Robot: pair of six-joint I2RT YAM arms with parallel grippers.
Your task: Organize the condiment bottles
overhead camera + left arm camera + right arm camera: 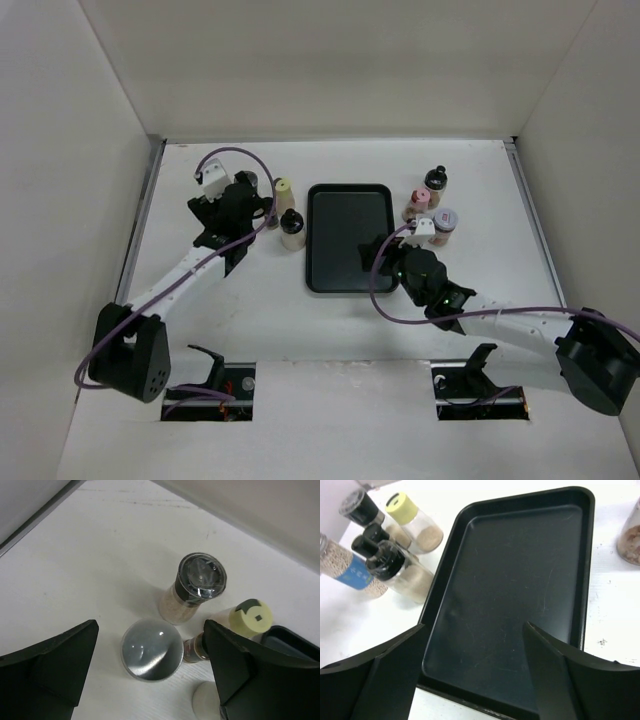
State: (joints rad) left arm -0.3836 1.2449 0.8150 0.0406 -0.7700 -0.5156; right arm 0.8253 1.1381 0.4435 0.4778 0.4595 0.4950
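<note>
Between the fingers of my left gripper [150,629] stands a silver-capped bottle [151,651], upright. The jaws are apart, with a gap showing on each side of the cap, so nothing is clamped. Just beyond it is a black-lidded grinder [200,577]. Toward the tray [295,642] there's a yellow-capped bottle [252,617], and a black-capped bottle [205,700] pokes in at the bottom edge. That whole bunch stands just off the tray's left side, packed close together.

Now my right gripper [475,626]: jaws wide, nothing between them, hanging over the tray's bare floor. Its candidates are off the tray's right side: a pink-capped bottle [421,198], a black-capped bottle [436,180] behind that, and a pale-lidded jar [445,222] just beside the wrist. None of them is lined up between those fingers.

Progress, as I read it: barely started. The tray holds nothing, and every bottle I can see is standing on the table [330,330], in one cluster on each side of the tray. If the tray is where they belong, they're all left to move. The silver-capped one looks like the first pick.
</note>
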